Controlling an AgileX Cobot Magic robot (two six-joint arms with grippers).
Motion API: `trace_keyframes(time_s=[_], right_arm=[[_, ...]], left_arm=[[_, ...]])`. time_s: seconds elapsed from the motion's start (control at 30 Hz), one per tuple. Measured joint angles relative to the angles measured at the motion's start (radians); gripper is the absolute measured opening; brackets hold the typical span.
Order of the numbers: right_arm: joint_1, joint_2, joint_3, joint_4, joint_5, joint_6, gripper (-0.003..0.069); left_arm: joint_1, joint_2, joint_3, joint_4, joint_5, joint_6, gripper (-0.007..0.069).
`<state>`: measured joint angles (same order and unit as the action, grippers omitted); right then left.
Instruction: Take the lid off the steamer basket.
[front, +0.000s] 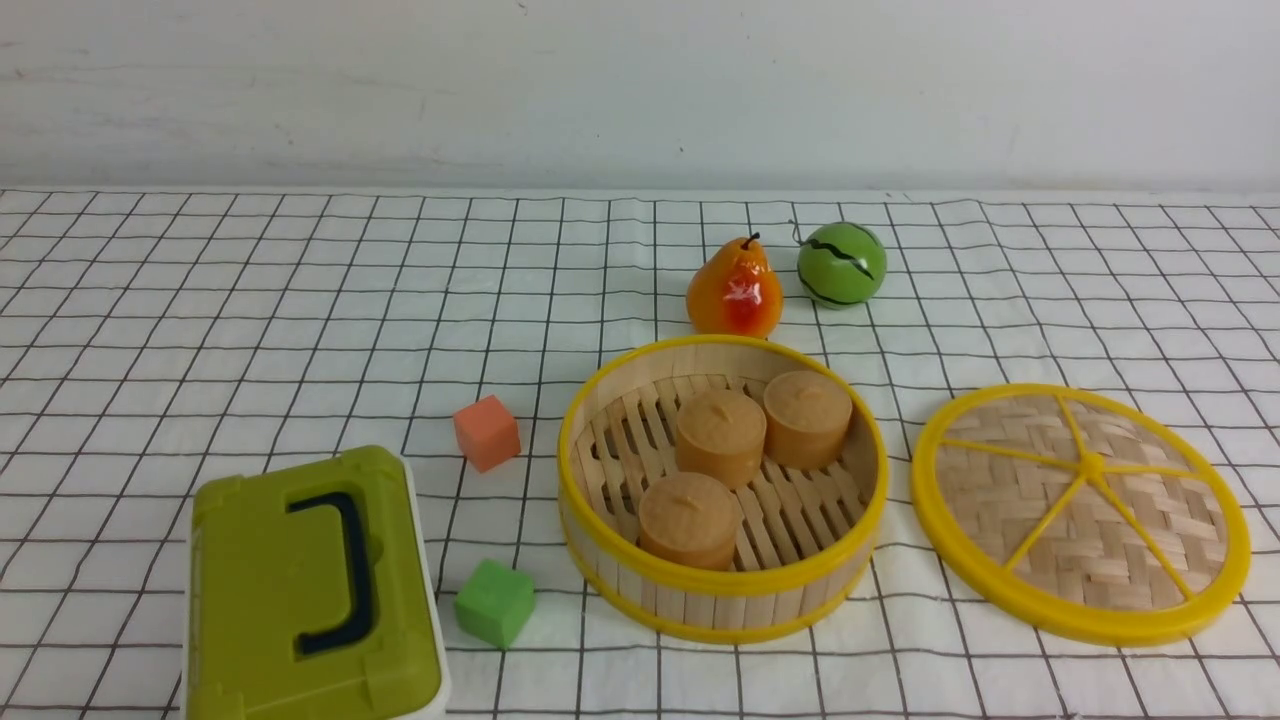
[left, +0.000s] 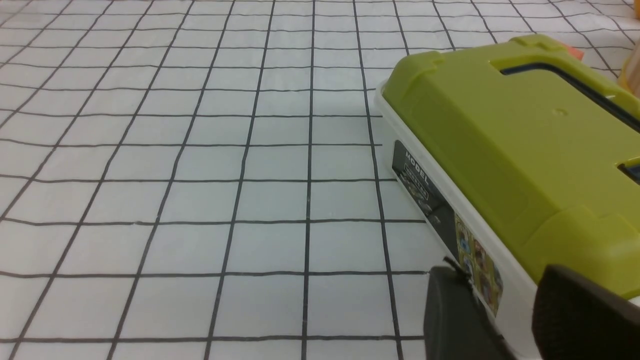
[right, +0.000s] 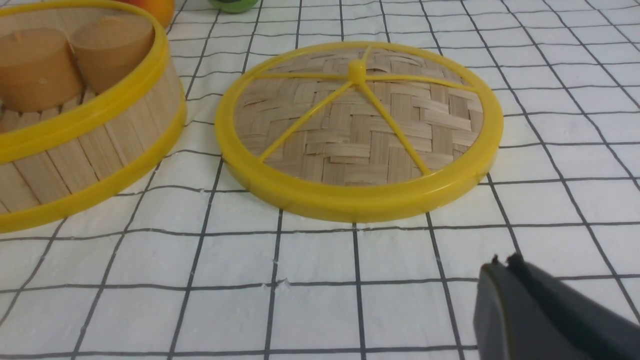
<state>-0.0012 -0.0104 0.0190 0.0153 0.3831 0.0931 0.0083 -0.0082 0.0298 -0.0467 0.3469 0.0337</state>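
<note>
The lid (front: 1080, 512) is seen lying flat on the cloth at 3 o'clock from the steamer basket (front: 722, 488), just beside it and apart. The left gripper (left: 505, 320) is cut off, its fingers parted; the right gripper (right: 505, 265) appears pressed together.

- lid (front: 1080, 512): tan herringbone weave, bright yellow rim and spokes
- steamer basket (front: 722, 487): pale tan slats, yellow rims top and bottom
- three cakes (front: 720, 438) inside: plain caramel brown
- box (front: 312, 592): olive-green top, dark navy handle, white base
- cubes: one orange (front: 487, 432), one green (front: 494, 602)
- pear (front: 735, 291): orange-yellow with a red patch
- melon (front: 842, 264): green, dark wavy stripe
- tablecloth (front: 250, 300): white with a black grid
</note>
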Motion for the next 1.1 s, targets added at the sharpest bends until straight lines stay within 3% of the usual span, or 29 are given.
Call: trace_keyframes(time_s=[1.1], right_arm=[[0.000,0.000,0.000,0.000,0.000,0.000,0.0020]], left_arm=[[0.000,0.000,0.000,0.000,0.000,0.000,0.0239]])
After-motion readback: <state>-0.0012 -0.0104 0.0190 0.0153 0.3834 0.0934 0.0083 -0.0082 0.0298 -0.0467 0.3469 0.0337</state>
